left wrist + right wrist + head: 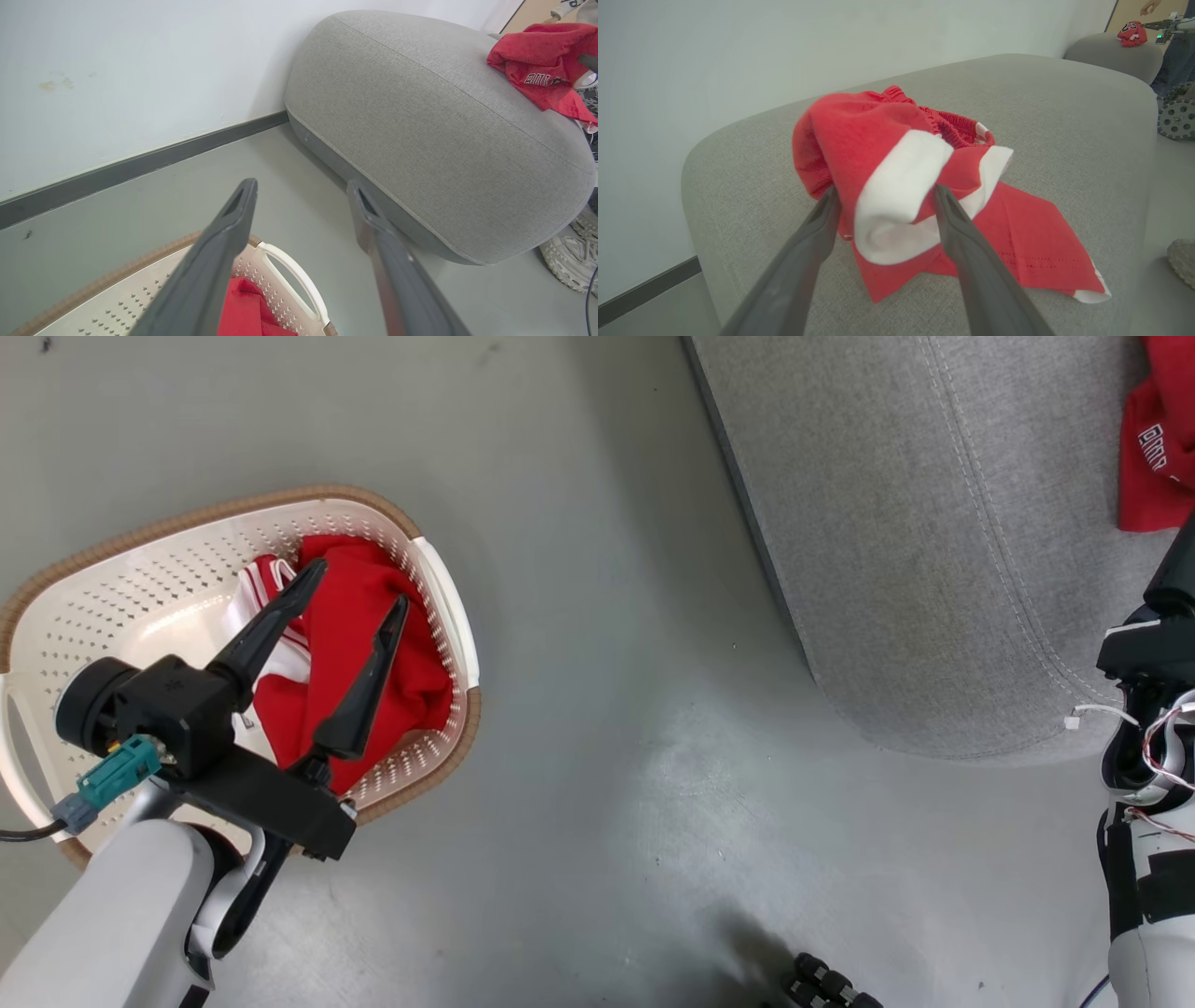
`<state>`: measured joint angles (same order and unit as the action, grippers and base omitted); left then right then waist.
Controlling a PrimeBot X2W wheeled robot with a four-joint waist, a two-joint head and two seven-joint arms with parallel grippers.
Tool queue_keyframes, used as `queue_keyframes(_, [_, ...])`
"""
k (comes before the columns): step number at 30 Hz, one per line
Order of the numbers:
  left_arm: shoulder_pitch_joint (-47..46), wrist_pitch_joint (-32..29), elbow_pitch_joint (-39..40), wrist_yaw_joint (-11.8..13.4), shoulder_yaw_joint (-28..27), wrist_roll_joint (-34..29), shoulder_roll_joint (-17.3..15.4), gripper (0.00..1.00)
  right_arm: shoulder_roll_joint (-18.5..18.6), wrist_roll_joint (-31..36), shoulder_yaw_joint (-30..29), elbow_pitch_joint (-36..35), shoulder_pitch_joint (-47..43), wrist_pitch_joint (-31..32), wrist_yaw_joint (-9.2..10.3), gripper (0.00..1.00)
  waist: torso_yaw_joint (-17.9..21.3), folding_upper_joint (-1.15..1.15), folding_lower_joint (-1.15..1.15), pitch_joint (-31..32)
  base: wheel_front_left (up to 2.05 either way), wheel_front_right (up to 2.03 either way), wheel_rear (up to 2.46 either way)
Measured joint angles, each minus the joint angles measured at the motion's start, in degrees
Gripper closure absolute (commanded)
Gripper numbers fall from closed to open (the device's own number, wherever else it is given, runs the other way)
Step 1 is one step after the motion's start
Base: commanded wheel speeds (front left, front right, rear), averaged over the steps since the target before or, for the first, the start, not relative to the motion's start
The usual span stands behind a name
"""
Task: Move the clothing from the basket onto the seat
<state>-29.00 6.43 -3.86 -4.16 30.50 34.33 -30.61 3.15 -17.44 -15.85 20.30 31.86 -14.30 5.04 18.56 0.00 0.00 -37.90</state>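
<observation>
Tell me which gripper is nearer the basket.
Left. The left gripper hangs open directly over the basket; the right gripper is far off at the seat, open astride a red garment lying there.

The 1 piece of writing I can find is a short line of dark block letters with pale edges, printed on the red shorts (528,56) lying on the grey seat (411,121). From my left wrist it is too small and blurred to spell out. From my head it shows as a cropped, unreadable fragment.
</observation>
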Motion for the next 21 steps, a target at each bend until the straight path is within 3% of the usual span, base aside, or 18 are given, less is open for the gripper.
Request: queue_keyframes(21, [-0.49,2.35,-6.36,-0.45,1.59,0.58,4.6,0.0,-0.47,2.45,0.8,-1.9,-6.82,-0.25,-0.43,0.0,-3.06,0.0,0.0,6.55,0.0,0.0,0.0])
